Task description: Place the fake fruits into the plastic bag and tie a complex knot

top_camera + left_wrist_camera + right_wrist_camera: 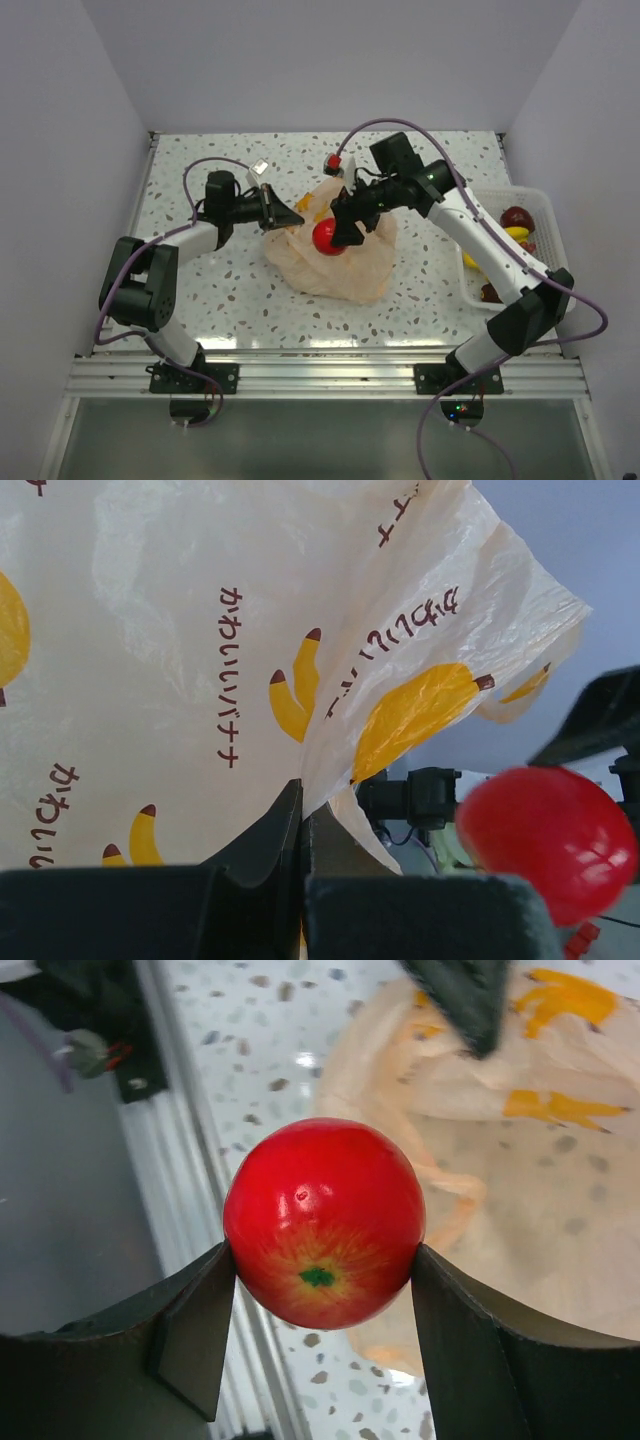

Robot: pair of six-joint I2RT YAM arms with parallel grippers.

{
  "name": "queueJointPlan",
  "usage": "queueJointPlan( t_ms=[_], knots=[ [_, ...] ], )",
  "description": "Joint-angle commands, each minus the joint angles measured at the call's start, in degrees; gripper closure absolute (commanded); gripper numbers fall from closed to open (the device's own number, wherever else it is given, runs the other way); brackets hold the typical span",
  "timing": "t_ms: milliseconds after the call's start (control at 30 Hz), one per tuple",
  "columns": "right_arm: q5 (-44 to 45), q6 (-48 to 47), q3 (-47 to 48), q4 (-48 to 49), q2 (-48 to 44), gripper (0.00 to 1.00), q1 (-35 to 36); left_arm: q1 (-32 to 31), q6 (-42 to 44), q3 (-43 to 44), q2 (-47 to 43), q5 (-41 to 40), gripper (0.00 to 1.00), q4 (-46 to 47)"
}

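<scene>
Top external view, left of centre: the left pincer (292, 216) is clamped tight on an edge of the plastic bag (345, 268), mid-frame on the desk (220, 290). Beside it, the right pincer (338, 236) grips a red apple (326, 238) over the bag. Far right, other fake fruits (516, 218) sit in a white basket (548, 196).
</scene>
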Motion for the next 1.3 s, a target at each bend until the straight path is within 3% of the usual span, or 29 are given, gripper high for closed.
queueJointPlan(
  t_ms=[0, 100, 200, 400, 533, 733, 800, 1033, 1133, 1200, 1267],
  knots=[
    [18.94, 4.05, -1.37, 11.55, -0.84, 0.82, -0.12, 0.25, -3.12, 0.92, -1.37, 3.55, 1.0, 4.05],
    [31.85, 3.27, -3.74, 16.57, -0.49, 0.82, -0.13, 0.34, -8.81, -0.84, -0.85, 6.79, 1.0, 10.8],
    [37.51, 2.22, -4.98, 19.48, 1.08, 0.81, -0.12, 0.34, -15.75, -2.68, 0.64, 9.35, 1.0, 19.68],
    [36.75, 2.03, -5.24, 22.29, 5.57, 0.8, -0.04, 0.34, -22.29, -3.21, 3.55, 10.24, 1.0, 28.22],
    [35.51, 3.7, -7.87, 26.24, 7.06, 0.73, 0.31, 0.34, -24.84, -3.48, 4.6, 10.94, 1.0, 31.91],
    [34.54, 7.04, -9.02, 31.0, 6.63, 0.25, 0.31, 0.34, -26.95, -3.74, 5.39, 11.03, 1.0, 34.64],
    [34.1, 7.13, -8.5, 29.51, 6.37, 0.23, 0.23, 0.34, -27.74, -3.65, 5.48, 11.03, 1.0, 35.17],
    [24.01, 8.36, -10.78, 23.19, 0.14, 0.07, 0.14, 0.34, -28.1, -4.01, 5.57, 10.85, 1.0, 35.7],
    [13.75, 9.5, -11.92, 19.41, -3.99, 0.11, -1.79, 0.34, -28.01, -3.92, 5.39, 10.85, 1.0, 35.44],
    [1.84, 11.34, -14.02, 18.26, -8.19, 0.14, -6.0, 0.52, -27.66, -3.92, 5.22, 10.85, 1.0, 35.35],
    [-3.15, 12.31, -15.17, 16.33, -10.5, 0.21, -11.43, 0.52, -27.13, -3.83, 5.22, 10.85, 1.0, 34.73]
  ],
)
